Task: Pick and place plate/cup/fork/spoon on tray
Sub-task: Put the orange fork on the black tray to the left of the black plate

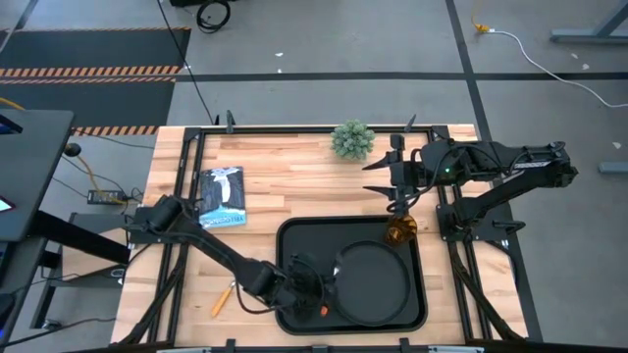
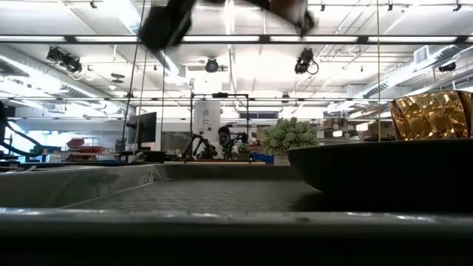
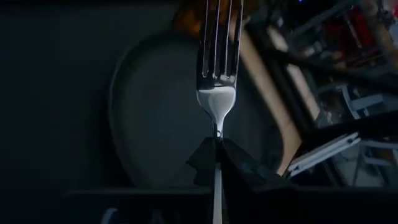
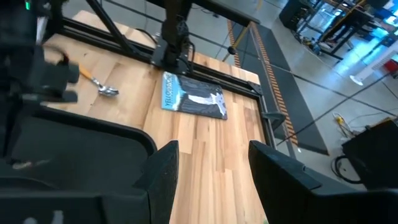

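The black tray [image 1: 294,235] lies at the table's near middle, with the round black plate [image 1: 378,289] in its right half. The amber cup [image 1: 399,231] stands by the tray's far right corner. My left gripper [image 1: 316,289] hangs over the tray's left half beside the plate, shut on the fork [image 3: 217,74], whose tines point toward the plate [image 3: 155,112]. The orange-handled spoon [image 1: 224,297] lies on the wood left of the tray, also in the right wrist view as the spoon [image 4: 102,87]. My right gripper [image 4: 214,174] waits open, high at the far right. My left gripper pinches the fork's narrow metal neck [image 3: 217,132], just behind the base of the tines, between its two fingers [image 3: 239,158]. The fork lies along the fingers with the tines sticking out ahead. The handle runs back between the fingers, mostly hidden.
A blue-and-white book [image 1: 222,196] lies on the wood at the far left. A small green plant [image 1: 353,140] stands at the far edge. Bare wood stretches between the book and the tray. The tray's near rim [image 2: 236,222] fills the low view's foreground.
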`<state>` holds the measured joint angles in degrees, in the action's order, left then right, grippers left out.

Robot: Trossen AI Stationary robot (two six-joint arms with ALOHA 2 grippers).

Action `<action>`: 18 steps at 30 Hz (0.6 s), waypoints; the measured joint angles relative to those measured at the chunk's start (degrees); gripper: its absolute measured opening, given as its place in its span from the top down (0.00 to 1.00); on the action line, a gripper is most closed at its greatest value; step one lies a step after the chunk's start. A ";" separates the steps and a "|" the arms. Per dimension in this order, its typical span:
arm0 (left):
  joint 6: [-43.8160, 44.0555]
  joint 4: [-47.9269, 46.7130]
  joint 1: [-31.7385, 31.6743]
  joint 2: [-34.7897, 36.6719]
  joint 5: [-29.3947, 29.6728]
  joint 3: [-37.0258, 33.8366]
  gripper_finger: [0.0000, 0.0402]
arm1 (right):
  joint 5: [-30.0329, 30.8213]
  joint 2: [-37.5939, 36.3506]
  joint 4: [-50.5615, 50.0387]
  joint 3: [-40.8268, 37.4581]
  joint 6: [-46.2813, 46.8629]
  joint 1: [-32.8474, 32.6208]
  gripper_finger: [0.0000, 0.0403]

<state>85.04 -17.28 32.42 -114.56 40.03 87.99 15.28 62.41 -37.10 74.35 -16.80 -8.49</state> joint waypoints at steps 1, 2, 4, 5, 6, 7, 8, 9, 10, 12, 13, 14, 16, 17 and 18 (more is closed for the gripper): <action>-0.34 -2.51 0.02 -0.40 1.22 2.41 0.96 | -0.43 0.00 0.00 0.00 -0.04 0.00 0.50; -0.71 -4.17 0.02 -0.80 2.50 4.67 0.96 | -0.80 0.00 0.02 0.00 -0.01 0.00 0.50; -1.93 -8.02 -0.02 -2.28 4.89 8.97 0.96 | -1.65 0.00 -0.02 0.00 0.11 0.00 0.50; -2.28 -8.95 -0.03 -3.25 5.59 11.12 0.96 | -1.84 0.00 -0.03 0.00 0.11 0.00 0.50; -2.40 -10.29 -0.04 -4.13 6.26 12.88 0.96 | -1.92 0.00 -0.18 0.00 0.13 0.00 0.50; -2.40 -11.69 -0.04 -5.07 6.74 14.70 0.96 | -1.96 0.00 -0.31 0.00 0.13 0.00 0.50; -2.24 -12.43 -0.06 -6.11 6.76 16.32 0.96 | -1.96 0.00 -0.31 0.00 0.13 0.00 0.50; -1.63 -13.13 -0.14 -7.16 6.72 17.71 0.96 | -1.96 -0.08 -0.52 0.00 0.13 -0.02 0.50; -0.99 -14.64 -0.15 -8.09 6.68 19.03 0.96 | -1.96 -0.14 -0.92 0.00 0.13 -0.04 0.50; 2.01 -19.20 -0.13 -9.68 5.64 20.93 0.96 | -1.96 -0.31 -1.02 0.00 0.13 -0.04 0.50; 3.76 -20.70 -0.15 -10.34 4.83 21.85 0.96 | -1.99 -0.48 -1.33 0.00 0.13 -0.04 0.50; 5.59 -23.28 -0.15 -10.84 4.07 22.49 0.96 | -2.12 -0.60 -1.56 0.00 0.13 -0.04 0.50; 9.75 -27.74 -0.24 -11.40 1.96 23.13 0.96 | -3.08 -0.89 -1.64 0.00 0.11 -0.04 0.50; 11.85 -30.14 -0.35 -11.73 0.83 23.14 0.96 | -3.45 -1.05 -2.09 0.00 0.04 -0.04 0.50; 14.13 -33.04 -0.38 -11.96 -0.33 23.16 0.96 | -3.65 -1.15 -2.25 0.00 -0.12 -0.04 0.50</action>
<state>99.17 -50.32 32.05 -126.52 39.70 111.15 11.63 61.26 -39.35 74.35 -16.92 -8.54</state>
